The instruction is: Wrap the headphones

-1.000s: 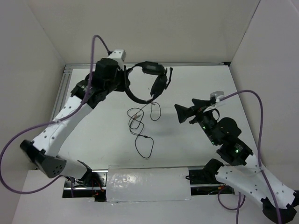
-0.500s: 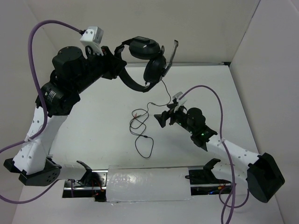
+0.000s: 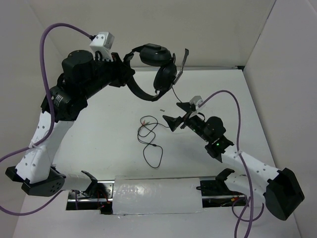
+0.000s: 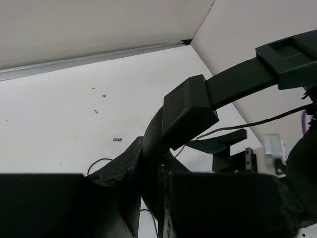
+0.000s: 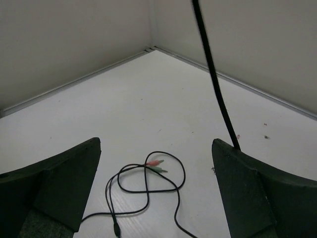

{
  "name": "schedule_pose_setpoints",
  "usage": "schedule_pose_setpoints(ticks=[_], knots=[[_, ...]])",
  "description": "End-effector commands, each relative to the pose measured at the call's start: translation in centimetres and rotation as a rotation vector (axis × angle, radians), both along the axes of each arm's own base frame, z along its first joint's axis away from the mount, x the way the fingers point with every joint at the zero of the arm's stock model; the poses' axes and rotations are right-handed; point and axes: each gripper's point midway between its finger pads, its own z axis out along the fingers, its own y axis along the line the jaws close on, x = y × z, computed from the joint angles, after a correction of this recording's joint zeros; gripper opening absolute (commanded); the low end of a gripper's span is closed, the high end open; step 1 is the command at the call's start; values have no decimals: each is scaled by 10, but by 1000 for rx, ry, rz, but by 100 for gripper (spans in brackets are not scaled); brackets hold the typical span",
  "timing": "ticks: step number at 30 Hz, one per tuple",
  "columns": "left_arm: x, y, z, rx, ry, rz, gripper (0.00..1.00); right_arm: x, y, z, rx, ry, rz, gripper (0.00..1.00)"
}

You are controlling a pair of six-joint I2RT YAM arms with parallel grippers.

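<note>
The black headphones [image 3: 157, 64] hang in the air at the back, held by the headband [image 3: 140, 91]. My left gripper [image 3: 127, 75] is shut on that headband, which runs between its jaws in the left wrist view [image 4: 190, 111]. The thin black cord [image 3: 151, 144] drops from the earcup and lies in loops on the table. My right gripper [image 3: 177, 115] is open and empty beside the hanging cord. In the right wrist view the gripper [image 5: 156, 144] is wide open, the cord [image 5: 210, 69] touches its right finger, and the cord's pink and green plugs [image 5: 157, 166] lie below.
White walls enclose the table on three sides. A white padded bar [image 3: 157, 196] lies along the near edge between the arm bases. Thick purple cables [image 3: 47, 37] arc over both arms.
My left arm lifted the headphones farther up and now holds them high. My right arm swung left and came down a little to the hanging cord.
</note>
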Motion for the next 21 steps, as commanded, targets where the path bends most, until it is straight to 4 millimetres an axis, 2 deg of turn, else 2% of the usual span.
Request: schedule_pose_setpoints(ticks=[1,2,3,4,7,8,13,16,17,18,19,20,21], knots=[[2,4,19,-74,-37,38,0,-29,8,14,-65,-99,142,100],[6,6,16,-71,-29,60,0,-33,8,7,-88,-79,153,100],[10,5,10,-65,-12,70,0,-38,2,17,-73,-96,136,100],[11,5,7,-62,-5,71,0,-39,2,16,-73,-95,137,100],[13,1,2,-65,-1,59,0,-25,-18,24,-63,-98,1,100],[13,2,2,-65,-2,61,0,-21,-23,20,-89,-93,-26,100],[20,4,-1,-53,-2,89,0,-14,-23,15,-138,-87,2,100],[22,0,-3,-45,1,71,0,4,-27,12,-130,-102,-25,100],[22,-1,-4,-42,1,69,0,14,-34,12,-135,-99,-65,100],[23,-1,-6,-36,-1,70,0,21,-37,19,-135,-105,-81,100],[23,0,-6,-37,-4,73,0,29,-39,14,-145,-86,-93,100],[23,1,-6,-33,-6,76,0,37,-46,15,-147,-88,-113,100],[22,-1,-6,-33,-9,65,0,40,-44,20,-147,-102,-97,100]])
